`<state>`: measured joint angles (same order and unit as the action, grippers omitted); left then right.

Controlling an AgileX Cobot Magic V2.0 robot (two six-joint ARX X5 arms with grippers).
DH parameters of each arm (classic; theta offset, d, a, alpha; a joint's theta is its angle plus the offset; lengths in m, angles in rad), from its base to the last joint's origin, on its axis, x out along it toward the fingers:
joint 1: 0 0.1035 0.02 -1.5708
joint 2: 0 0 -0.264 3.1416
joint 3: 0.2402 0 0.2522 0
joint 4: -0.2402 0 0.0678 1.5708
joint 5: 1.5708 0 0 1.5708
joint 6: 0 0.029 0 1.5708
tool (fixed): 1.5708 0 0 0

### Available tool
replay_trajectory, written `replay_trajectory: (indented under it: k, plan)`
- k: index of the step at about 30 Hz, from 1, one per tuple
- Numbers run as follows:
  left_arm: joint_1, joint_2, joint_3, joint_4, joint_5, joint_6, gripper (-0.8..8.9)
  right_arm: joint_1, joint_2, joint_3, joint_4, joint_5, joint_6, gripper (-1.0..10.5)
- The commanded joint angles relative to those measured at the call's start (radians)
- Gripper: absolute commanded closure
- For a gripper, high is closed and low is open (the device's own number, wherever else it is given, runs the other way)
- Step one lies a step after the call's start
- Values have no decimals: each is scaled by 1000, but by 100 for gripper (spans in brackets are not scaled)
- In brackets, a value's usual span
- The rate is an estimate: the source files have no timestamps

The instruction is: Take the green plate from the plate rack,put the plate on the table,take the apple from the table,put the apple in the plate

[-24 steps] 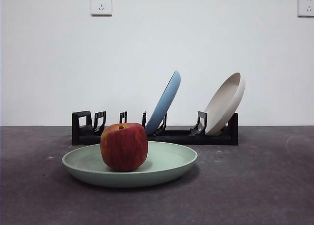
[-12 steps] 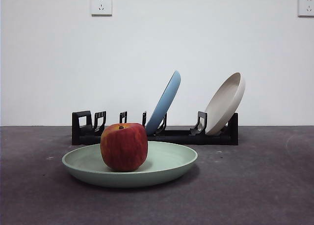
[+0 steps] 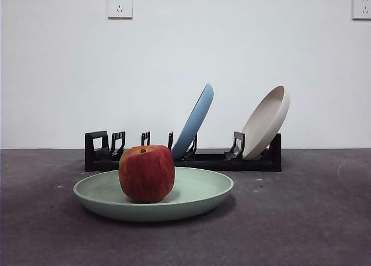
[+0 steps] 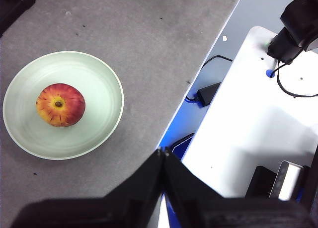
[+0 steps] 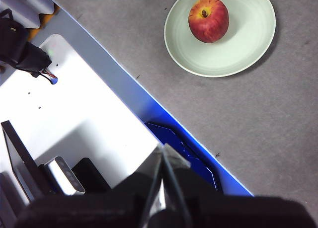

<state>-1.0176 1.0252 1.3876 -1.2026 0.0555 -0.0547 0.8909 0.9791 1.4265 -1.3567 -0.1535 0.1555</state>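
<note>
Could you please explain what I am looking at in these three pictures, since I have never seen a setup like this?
This is a robot with two arms at a table, and each picture comes from a different camera. The front view looks level across the table from a low camera. It shows a red apple sitting in a green plate, and behind them a black plate rack holding a light blue plate and a beige plate, both leaning.

The other two pictures come from cameras on the arms' wrists, looking down from a distance at the same plate and apple. The black shapes at the bottom are the left gripper and the right gripper, each with jaws shut and holding nothing.
</note>
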Motion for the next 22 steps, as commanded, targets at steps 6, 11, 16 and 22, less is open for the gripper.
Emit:
replay_trajectory:
  k: [6,11,16,22]
  plan:
    - [-5,-1,1,6,0,-5,817,2,-7,0,-18,3,-7,946]
    - [23,-12,1,40,-37,-4,817,2,-12,0,-18,2,-7,946]
    - [128,-64,0,198,-35,132,817,2,-12,0,-18,3,-7,946]
    - [419,-195,-78,626,21,243,817,2,-21,-1,-18,3,-7,946]
